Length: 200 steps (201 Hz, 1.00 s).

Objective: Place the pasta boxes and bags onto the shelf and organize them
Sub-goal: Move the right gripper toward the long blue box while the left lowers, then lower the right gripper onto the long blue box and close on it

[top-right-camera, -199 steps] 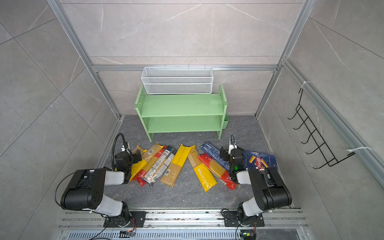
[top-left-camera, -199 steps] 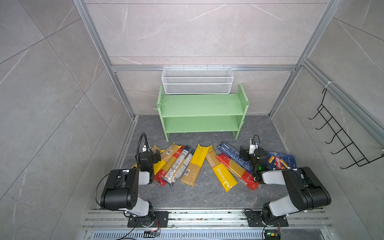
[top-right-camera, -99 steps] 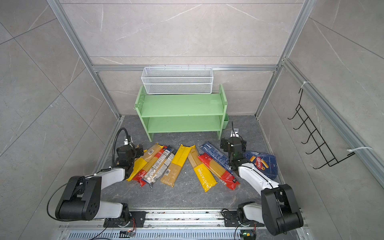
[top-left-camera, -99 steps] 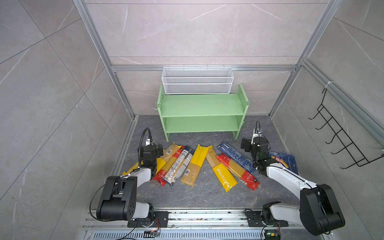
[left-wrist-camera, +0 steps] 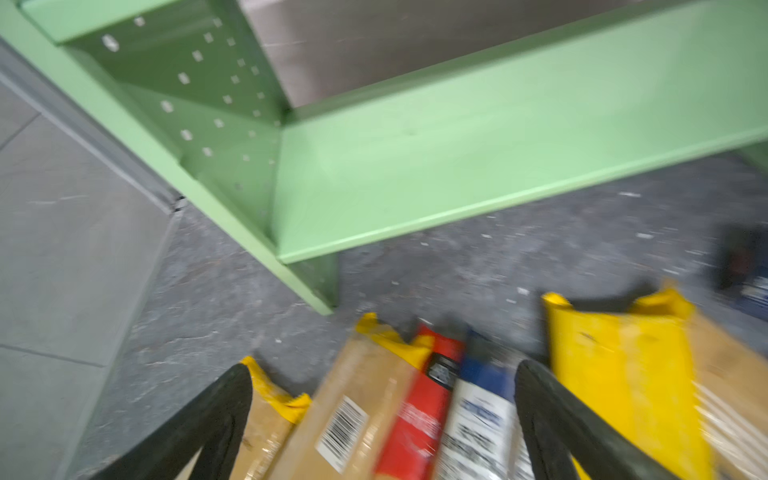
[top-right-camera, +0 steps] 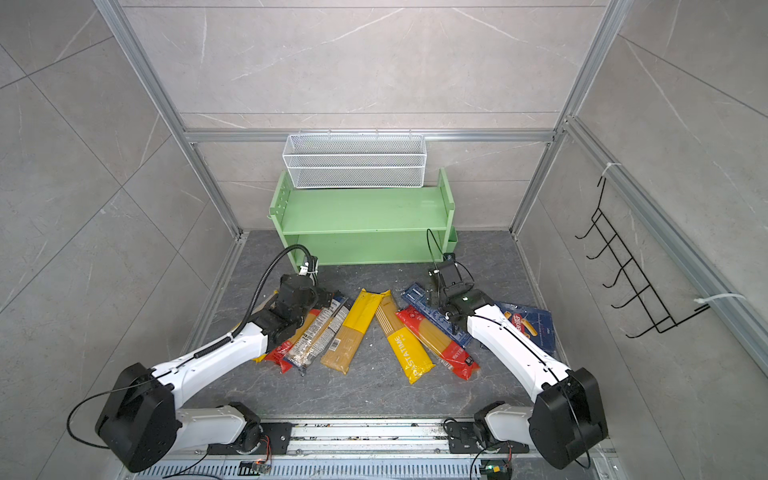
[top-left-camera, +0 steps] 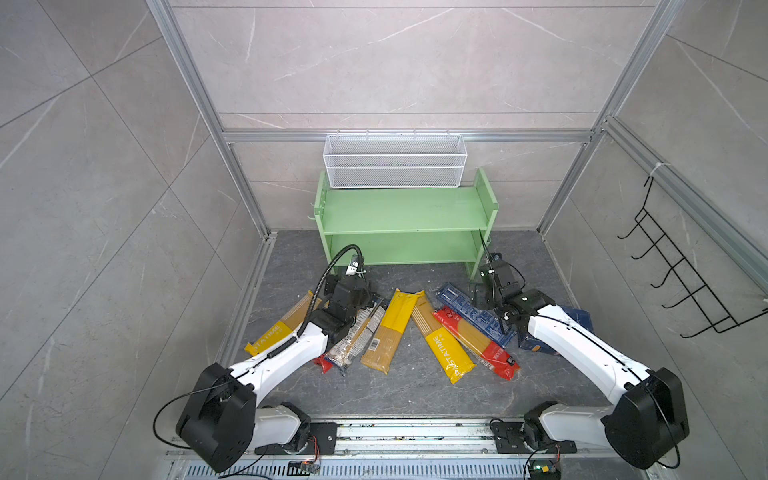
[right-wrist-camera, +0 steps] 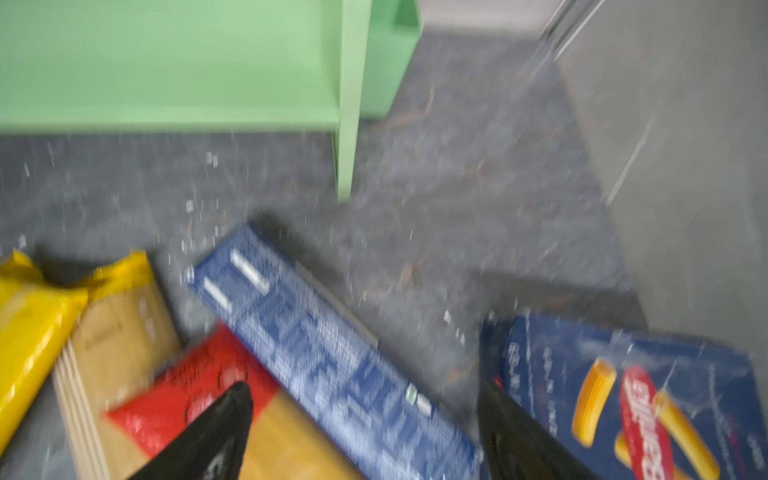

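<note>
The light green shelf [top-left-camera: 399, 216] stands at the back with both boards bare. Several bags lie fanned on the grey floor, among them a yellow PASTATIME bag [top-left-camera: 444, 345] and a red bag [top-left-camera: 478, 345]. My left gripper [left-wrist-camera: 380, 399] is open well above the left cluster; a barcoded bag [left-wrist-camera: 353, 415], a red one and a blue-and-white one show below, between its fingers [left-wrist-camera: 224, 415]. My right gripper [right-wrist-camera: 365, 415] is open and hovers well above the long narrow blue box [right-wrist-camera: 324, 345]. The wide Barilla box [top-right-camera: 528, 328] lies to its right, partly under the arm.
A white wire basket [top-left-camera: 392, 160] hangs on the back wall just above the shelf. On the right wall is a black hook rack [top-left-camera: 681, 274]. Aluminium posts frame the corners, and the arms' base rail [top-left-camera: 395, 432] runs along the front. Crumbs dot the floor.
Both arms have stretched forward from the front toward the shelf. The left gripper now hangs over the left bags' far ends, the right over the narrow blue box.
</note>
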Each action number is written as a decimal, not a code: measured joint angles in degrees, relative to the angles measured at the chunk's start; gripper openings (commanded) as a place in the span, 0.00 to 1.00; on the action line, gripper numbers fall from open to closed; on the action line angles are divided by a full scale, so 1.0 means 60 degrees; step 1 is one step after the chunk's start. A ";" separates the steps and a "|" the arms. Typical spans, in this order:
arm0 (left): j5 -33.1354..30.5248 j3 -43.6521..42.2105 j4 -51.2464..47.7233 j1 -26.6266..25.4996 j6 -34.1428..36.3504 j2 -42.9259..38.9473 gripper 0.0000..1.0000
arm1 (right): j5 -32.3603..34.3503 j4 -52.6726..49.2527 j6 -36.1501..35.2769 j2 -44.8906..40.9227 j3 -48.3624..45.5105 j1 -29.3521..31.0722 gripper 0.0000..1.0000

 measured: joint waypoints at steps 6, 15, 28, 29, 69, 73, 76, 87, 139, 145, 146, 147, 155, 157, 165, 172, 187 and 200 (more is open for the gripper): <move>0.0011 -0.0025 -0.0182 -0.0208 -0.0197 -0.0178 1.00 | -0.0189 -0.0306 0.0135 -0.0011 0.0000 0.0036 0.87; 0.0029 -0.0055 -0.0430 -0.0492 -0.0514 -0.0430 1.00 | -0.0488 -0.0707 0.0335 -0.0066 -0.0022 0.0102 0.87; 0.0051 -0.0058 -0.0721 -0.0852 -0.0914 -0.0656 1.00 | -0.0794 -0.1155 0.0608 -0.0277 -0.0138 0.0229 0.87; 0.0051 -0.0058 -0.0736 -0.0878 -0.0933 -0.0667 1.00 | -0.0805 -0.1180 0.0623 -0.0288 -0.0146 0.0233 0.87; 0.0018 -0.0058 -0.1450 -0.1934 -0.1679 -0.0663 1.00 | -0.1260 -0.2262 0.1253 -0.0838 -0.0528 0.0452 0.87; 0.0025 -0.0058 -0.1501 -0.2000 -0.1719 -0.0637 1.00 | -0.1286 -0.2310 0.1286 -0.0845 -0.0572 0.0452 0.87; 0.0025 -0.0058 -0.1548 -0.2040 -0.1767 -0.0619 1.00 | -0.1311 -0.2346 0.1319 -0.0845 -0.0601 0.0452 0.87; 0.0029 -0.0058 -0.1690 -0.2095 -0.1909 -0.0532 1.00 | -0.1453 -0.2481 0.1421 -0.0831 -0.0729 0.0452 0.87; 0.0036 -0.0047 -0.2051 -0.2095 -0.2277 -0.0382 1.00 | -0.2000 -0.2947 0.2116 -0.0645 -0.1166 0.0586 0.92; 0.0044 -0.0036 -0.2062 -0.2095 -0.2277 -0.0368 1.00 | -0.1953 -0.3009 0.2237 -0.0648 -0.1173 0.0583 0.93; 0.0047 -0.0033 -0.2065 -0.2095 -0.2277 -0.0364 1.00 | -0.1949 -0.3013 0.2248 -0.0648 -0.1173 0.0583 0.93; 0.0047 -0.0029 -0.2073 -0.2095 -0.2277 -0.0361 1.00 | -0.1938 -0.3020 0.2280 -0.0648 -0.1173 0.0586 0.93; 0.0062 -0.0007 -0.2098 -0.2095 -0.2273 -0.0324 1.00 | -0.1891 -0.3064 0.2408 -0.0652 -0.1177 0.0583 0.93; 0.0062 0.0007 -0.2113 -0.2095 -0.2273 -0.0313 1.00 | -0.1887 -0.3064 0.2430 -0.0652 -0.1177 0.0583 0.93; 0.0069 0.0058 -0.2157 -0.2095 -0.2269 -0.0248 1.00 | -0.1858 -0.3093 0.2535 -0.0652 -0.1177 0.0583 0.93; 0.0076 0.0106 -0.2193 -0.2095 -0.2269 -0.0186 1.00 | -0.1858 -0.3118 0.2608 -0.0645 -0.1177 0.0586 0.94; 0.0157 0.0189 -0.2233 -0.2095 -0.2259 -0.0018 1.00 | -0.1858 -0.3122 0.2739 -0.0532 -0.1177 0.0583 0.94; 0.0255 0.0255 -0.2269 -0.2091 -0.2248 0.0131 1.00 | -0.1869 -0.3118 0.2852 -0.0313 -0.1184 0.0583 0.94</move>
